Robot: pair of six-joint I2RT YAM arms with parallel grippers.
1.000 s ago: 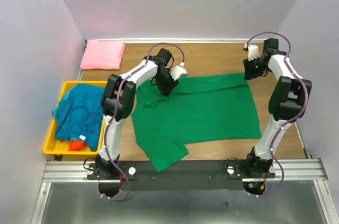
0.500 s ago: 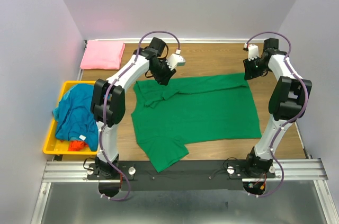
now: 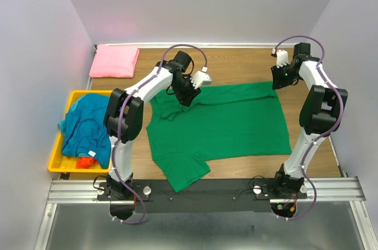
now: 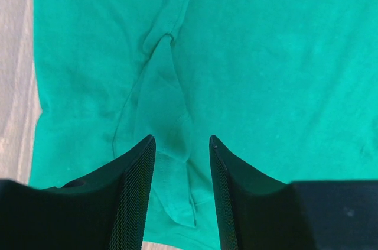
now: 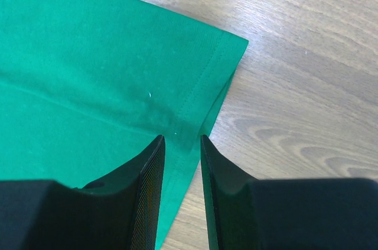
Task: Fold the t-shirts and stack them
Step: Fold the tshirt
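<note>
A bright green t-shirt (image 3: 224, 123) lies spread on the wooden table. My left gripper (image 3: 188, 96) hovers over its far left part, near the collar. In the left wrist view the jaws (image 4: 182, 139) stand open over a crease in the green cloth (image 4: 266, 55). My right gripper (image 3: 277, 82) is at the shirt's far right corner. In the right wrist view it (image 5: 182, 138) is narrowly open over the hem corner (image 5: 88, 55). A folded pink t-shirt (image 3: 114, 61) lies at the far left. A teal-blue t-shirt (image 3: 88, 121) and a bit of an orange-red one (image 3: 87, 162) lie in the bin.
A yellow plastic bin (image 3: 64, 168) stands at the table's left edge. Bare wooden table (image 3: 236, 67) shows behind the green shirt and to its right (image 5: 307, 84). White walls close in the table at the back and on both sides.
My left gripper swung back towards the far left and returned over the collar. The green shirt's far left part still lies about where it did. The right arm has not moved.
</note>
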